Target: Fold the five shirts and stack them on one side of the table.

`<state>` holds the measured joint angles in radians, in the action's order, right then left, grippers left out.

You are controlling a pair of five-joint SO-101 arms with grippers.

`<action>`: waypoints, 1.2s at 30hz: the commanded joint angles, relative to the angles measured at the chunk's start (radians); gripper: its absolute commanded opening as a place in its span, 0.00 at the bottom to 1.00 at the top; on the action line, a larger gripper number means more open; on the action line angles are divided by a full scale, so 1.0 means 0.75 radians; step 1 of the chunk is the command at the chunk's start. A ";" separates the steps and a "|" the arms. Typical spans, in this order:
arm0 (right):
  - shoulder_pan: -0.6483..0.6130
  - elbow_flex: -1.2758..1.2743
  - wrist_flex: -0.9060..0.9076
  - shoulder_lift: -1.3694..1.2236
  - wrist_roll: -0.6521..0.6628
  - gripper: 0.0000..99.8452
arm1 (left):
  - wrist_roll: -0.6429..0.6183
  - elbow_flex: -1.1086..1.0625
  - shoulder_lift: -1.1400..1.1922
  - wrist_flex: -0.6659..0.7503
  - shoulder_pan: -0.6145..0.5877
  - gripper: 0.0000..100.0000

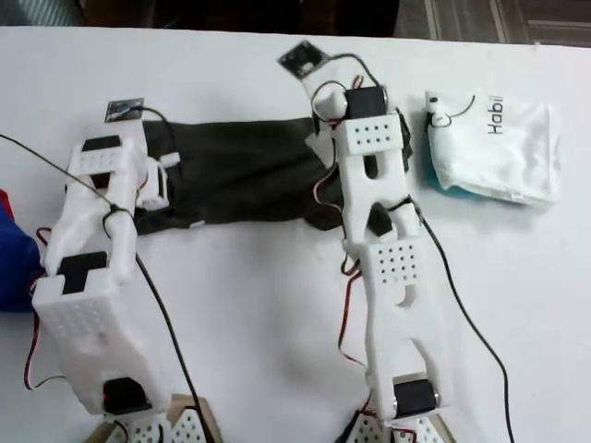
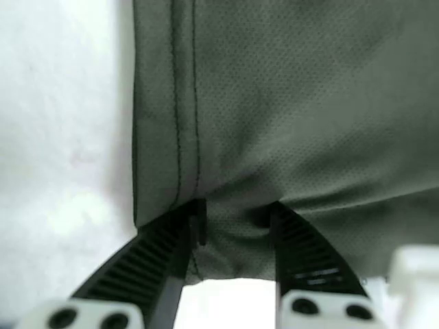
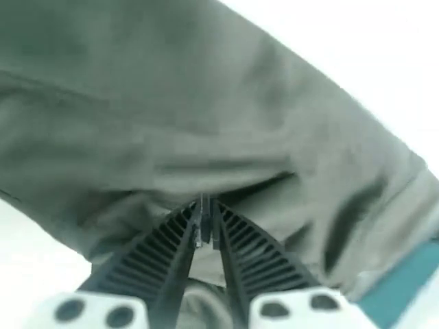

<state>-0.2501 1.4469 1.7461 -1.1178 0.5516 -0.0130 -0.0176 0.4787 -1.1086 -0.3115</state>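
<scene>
- Far left: blue cloth (image 1: 11, 254) lay at the counter (image 1: 268, 314) edge, partly cut off.
- L gripper (image 2: 233, 219): jaws part-open, tips pressed down on the dark grey shirt (image 1: 240, 171) by its stitched left end. Fabric puckered btwn the fingers, not clamped.
- Mid counter: that shirt lay stretched out as a long band btwn the two arms.
- R gripper (image 3: 206, 214): jaws closed tight, pinching a fold of the same shirt at its right end.
- Far right: folded white shirt (image 1: 503, 143) sat on a teal shirt (image 1: 451, 189), just beside the R arm.

five shirts (image 1: 231, 175) (image 1: 503, 148) (image 1: 448, 189) (image 1: 14, 263), two arms (image 1: 92, 268) (image 1: 383, 231)
</scene>
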 commanded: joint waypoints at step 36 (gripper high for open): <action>0.101 -1.270 -0.463 0.619 -0.008 0.26 | 0.006 -0.001 -0.006 0.051 -0.041 0.17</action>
<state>-0.1350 0.4710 1.4131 -0.6222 0.5577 -0.0130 -0.0176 0.4787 -1.1086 -0.3130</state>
